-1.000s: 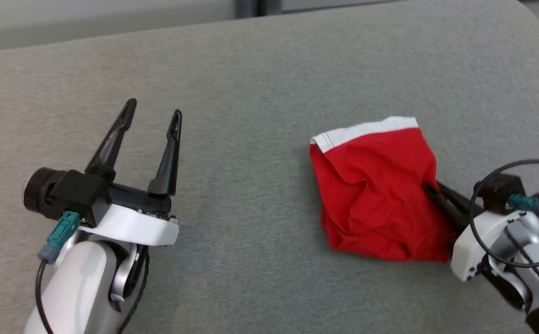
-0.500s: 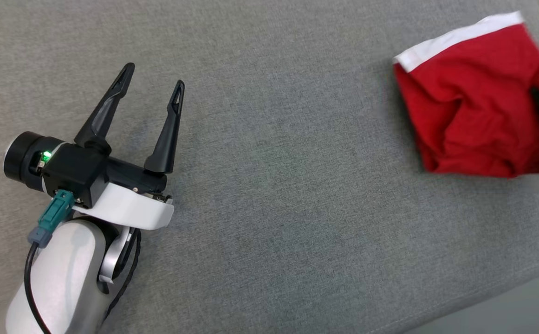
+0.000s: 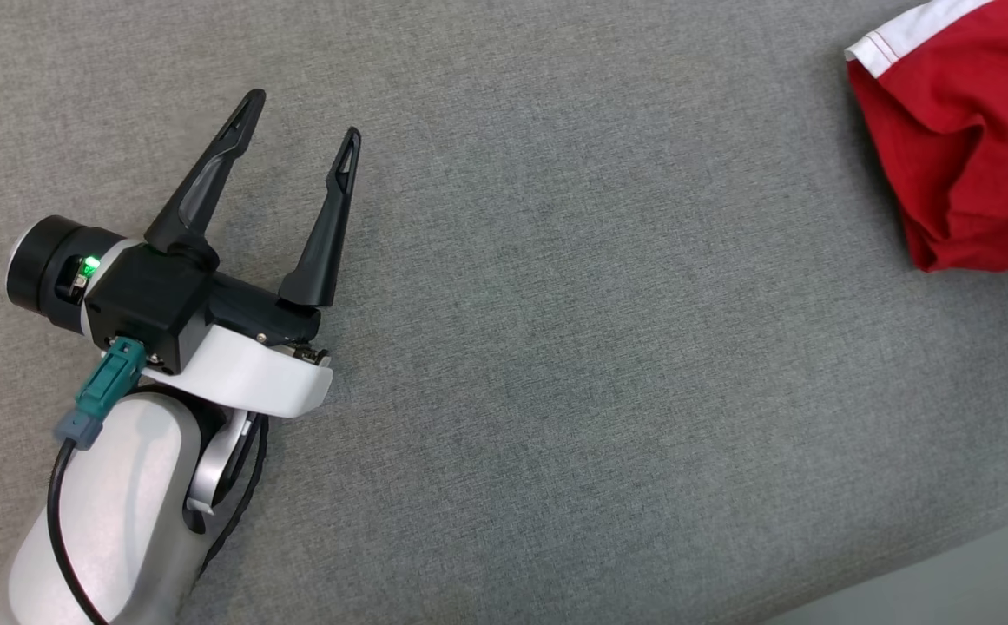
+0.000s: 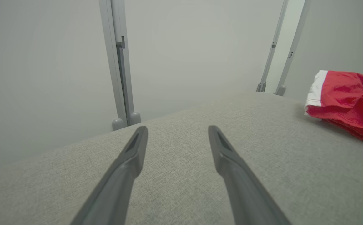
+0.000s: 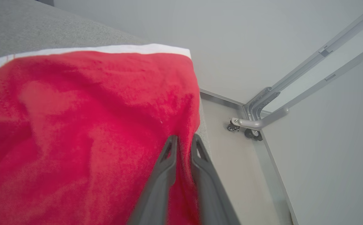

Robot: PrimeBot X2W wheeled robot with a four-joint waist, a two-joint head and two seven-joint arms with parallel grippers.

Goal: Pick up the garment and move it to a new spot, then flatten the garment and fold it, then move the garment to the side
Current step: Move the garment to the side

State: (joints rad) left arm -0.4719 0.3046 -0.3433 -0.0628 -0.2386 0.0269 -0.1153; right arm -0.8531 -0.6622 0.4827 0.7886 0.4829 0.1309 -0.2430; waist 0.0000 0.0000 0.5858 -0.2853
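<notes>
The garment (image 3: pixel 964 156) is a bunched red T-shirt with a white striped sleeve edge, lying at the upper right corner of the head view on the grey cushion. It lies close to the cushion's right edge. The left wrist view has the garment (image 4: pixel 344 100) far off to the right. My right gripper (image 5: pixel 183 139) has its fingers nearly together, pinching a fold of the garment (image 5: pixel 90 125) near its right border. My left gripper (image 3: pixel 300 115) hovers open and empty over the cushion's left part, with bare grey fabric showing between its spread fingers (image 4: pixel 177 128).
The grey fabric cushion (image 3: pixel 556 347) has a rounded edge at the lower right, with pale floor (image 3: pixel 972 590) past it. Metal posts (image 4: pixel 120 62) stand by the wall behind. Beside the cushion's right edge stands a frame on casters (image 5: pixel 250 125).
The head camera has swung left and down, so the garment slid to the picture's upper right and the right gripper left the picture. The left arm moved down and sideways.
</notes>
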